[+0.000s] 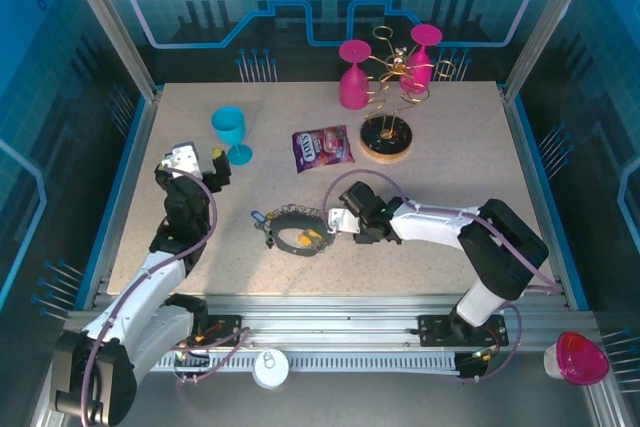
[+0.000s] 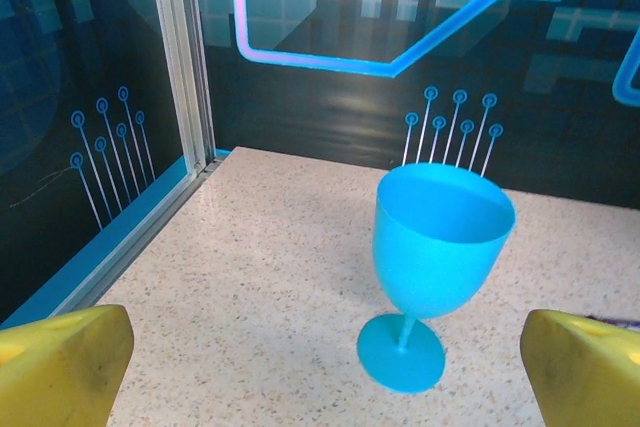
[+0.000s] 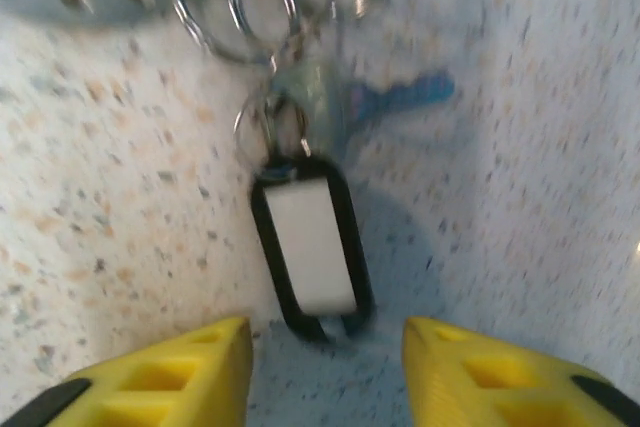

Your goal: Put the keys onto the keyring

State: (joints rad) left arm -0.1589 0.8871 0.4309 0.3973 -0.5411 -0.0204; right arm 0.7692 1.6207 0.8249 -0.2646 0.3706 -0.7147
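Note:
The keyring lies flat in the middle of the table. Keys rest along it, with a blue tag at its left and a yellow-orange tag at its front. My right gripper sits low at the ring's right side. In the right wrist view it is open. A black-framed key tag lies on the table just beyond its yellow fingertips, touched by neither. Small split rings and a blue key lie past the tag. My left gripper is open and holds nothing.
A blue goblet stands upright just ahead of the left gripper. A purple snack packet lies behind the keyring. The round wooden base with its gold wire rack and two pink goblets stands at the back.

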